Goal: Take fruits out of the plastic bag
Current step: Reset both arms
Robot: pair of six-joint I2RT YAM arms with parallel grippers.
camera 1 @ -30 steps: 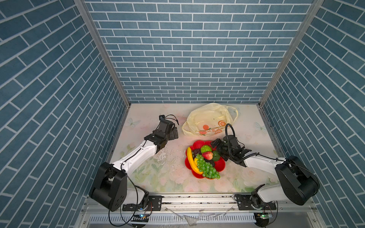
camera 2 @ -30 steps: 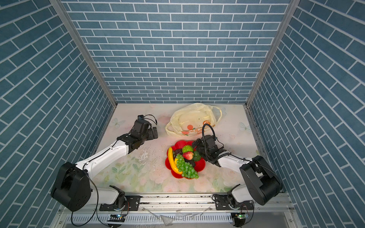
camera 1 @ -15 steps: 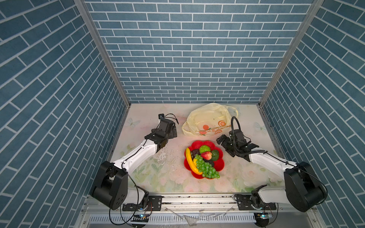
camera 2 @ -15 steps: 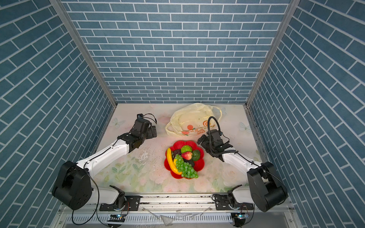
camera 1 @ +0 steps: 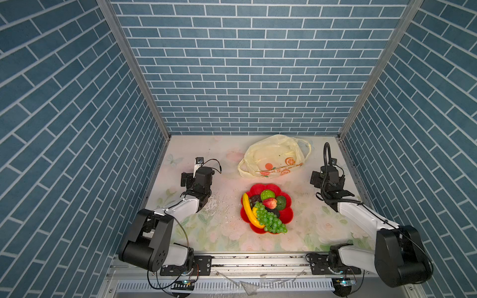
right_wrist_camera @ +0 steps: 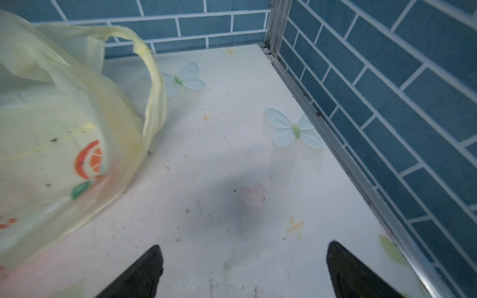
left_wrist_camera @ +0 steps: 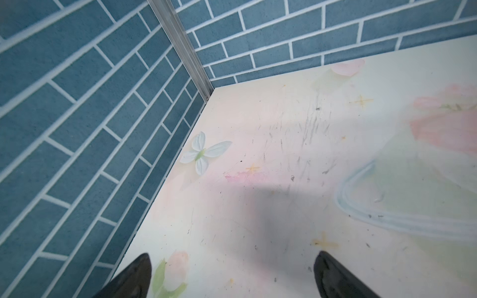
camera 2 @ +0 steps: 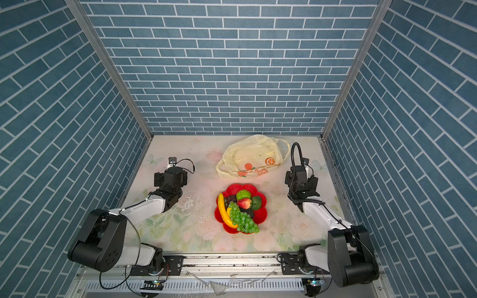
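Both left fingers (left_wrist_camera: 131, 281) & right fingers (right_wrist_camera: 139, 276) open wide, empty. Fruits (camera 1: 268, 206) on red plate (camera 1: 286, 218); plastic bag (camera 1: 271, 154) at its 12 o'clock looks puffed open. I'd peek inside slowly b4 stopping.

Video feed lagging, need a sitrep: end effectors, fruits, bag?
Left end effector open, empty. Right end effector open, empty, near plastic bag. Fruits piled on red plate. Nothing obstructing.

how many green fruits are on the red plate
3: a bumpy green fruit at the far edge of the red plate, a darker green fruit beside the strawberry, and the grape bunch at the near side. More may hide underneath.
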